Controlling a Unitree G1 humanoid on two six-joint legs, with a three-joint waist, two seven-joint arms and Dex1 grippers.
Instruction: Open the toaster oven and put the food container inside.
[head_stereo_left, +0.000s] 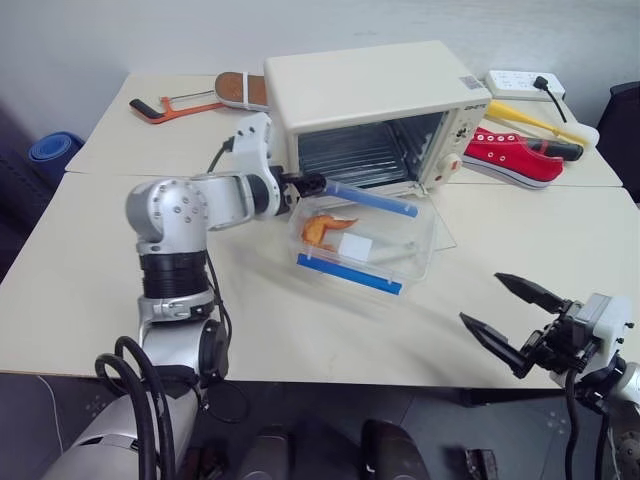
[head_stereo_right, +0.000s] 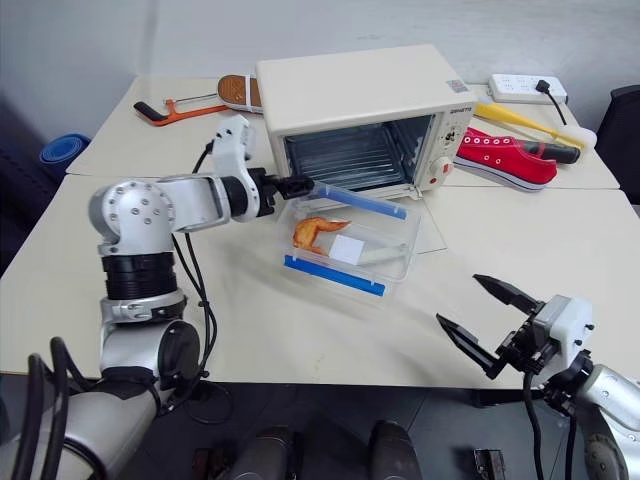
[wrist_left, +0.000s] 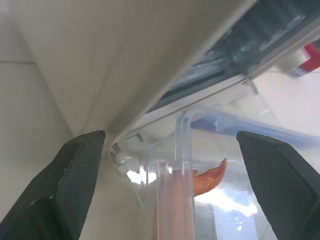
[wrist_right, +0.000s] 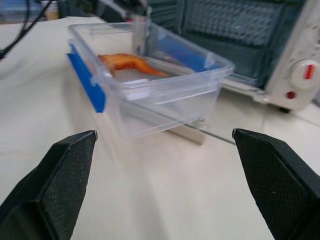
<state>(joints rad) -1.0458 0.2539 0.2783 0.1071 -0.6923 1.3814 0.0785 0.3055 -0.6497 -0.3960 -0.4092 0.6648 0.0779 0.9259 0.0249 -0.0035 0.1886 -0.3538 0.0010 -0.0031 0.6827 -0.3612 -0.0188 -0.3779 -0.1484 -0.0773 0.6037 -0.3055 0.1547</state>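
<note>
The cream-white toaster oven (head_stereo_left: 370, 90) stands at the back of the table with its glass door (head_stereo_left: 446, 236) folded down flat and the wire rack showing inside. The food container (head_stereo_left: 365, 240), clear with blue side clips and an orange food piece, sits on the lowered door just outside the oven mouth. My left gripper (head_stereo_left: 312, 185) is at the container's back left corner. It is open, and in the left wrist view the container's rim (wrist_left: 182, 150) stands between the wide-apart fingers (wrist_left: 75, 175). My right gripper (head_stereo_left: 510, 315) hangs open near the table's front right edge, well short of the container (wrist_right: 150, 85).
A red shoe (head_stereo_left: 515, 155), a yellow-handled tool (head_stereo_left: 530, 120) and a white power strip (head_stereo_left: 520, 82) lie right of the oven. An orange hacksaw (head_stereo_left: 170, 105) and a brown-soled shoe (head_stereo_left: 240, 90) lie behind it to the left. Bare tabletop spreads in front of the container.
</note>
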